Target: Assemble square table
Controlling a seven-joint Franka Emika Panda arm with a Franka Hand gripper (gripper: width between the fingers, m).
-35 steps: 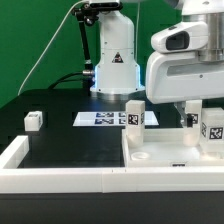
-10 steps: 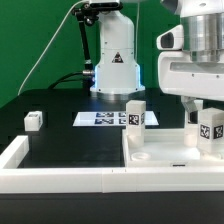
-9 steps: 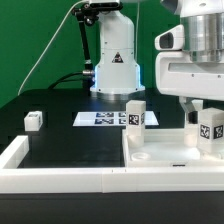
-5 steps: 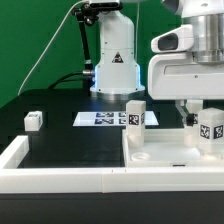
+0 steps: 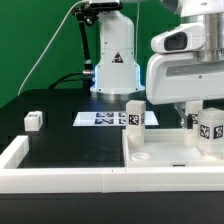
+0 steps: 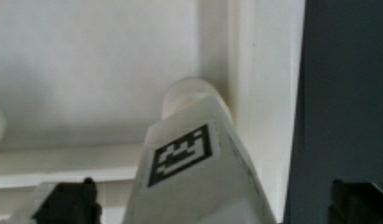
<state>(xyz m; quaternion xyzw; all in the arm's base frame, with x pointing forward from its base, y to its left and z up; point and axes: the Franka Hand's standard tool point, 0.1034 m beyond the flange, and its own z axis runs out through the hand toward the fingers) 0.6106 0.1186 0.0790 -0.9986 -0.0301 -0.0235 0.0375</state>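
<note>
Well, the exterior view cuts the gripper (image 6: pixel 214 200) off at its right edge, so only one finger (image 5: pixel 191 118) shows there, and the wrist view is pretty blurry. The square table top (image 5: pixel 160 152) is a white tray with a raised rim, sitting low on the exterior view's right. A tagged leg (image 5: pixel 210 128) stands on it between the jaws, which are spread wide and not gripping it. Compared with a second ago, the hand has turned in place, and the leg hasn't budged.
</note>
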